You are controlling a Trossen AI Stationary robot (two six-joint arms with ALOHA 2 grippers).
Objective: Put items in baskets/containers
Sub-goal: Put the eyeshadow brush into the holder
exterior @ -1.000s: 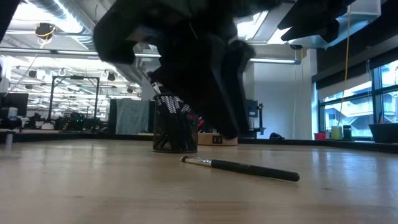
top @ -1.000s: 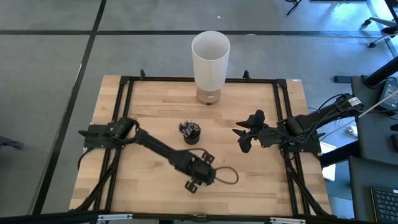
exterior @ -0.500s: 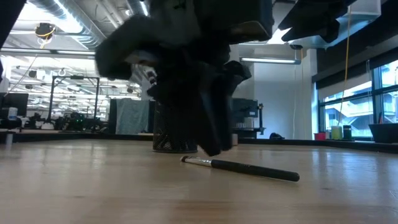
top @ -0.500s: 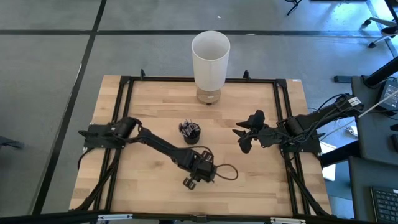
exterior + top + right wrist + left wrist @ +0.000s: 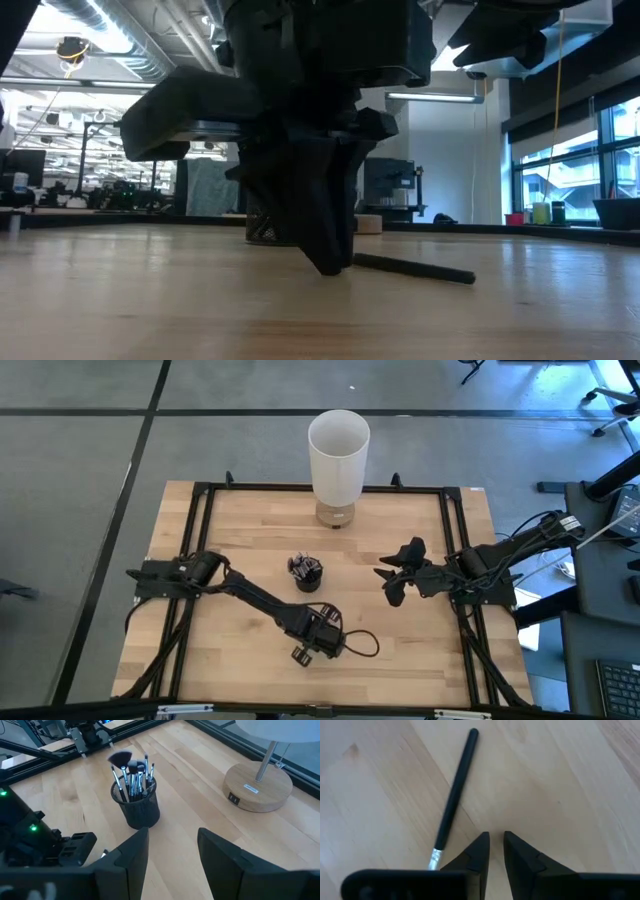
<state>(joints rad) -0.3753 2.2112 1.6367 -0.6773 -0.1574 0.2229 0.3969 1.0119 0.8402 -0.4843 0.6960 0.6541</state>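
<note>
Dark-handled brush (image 5: 452,802) lies beside left pincer (image 5: 496,851), fingertips nearly together, empty.

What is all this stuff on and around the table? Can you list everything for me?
Loose makeup brush: one, dark handle, pale ferrule, lying flat on the table near its front edge, beside the left gripper's tips.
Mesh cup: one, dark, mid-table, holding several upright brushes.
Lamp: one, white shade on a round wooden base, at the table's back edge.
Table: one, pale wood, black frame.
Left gripper: dark, fingers nearly together, down at the tabletop, brush outside them.
Right gripper: dark, open, waiting above the table's right side.
</note>
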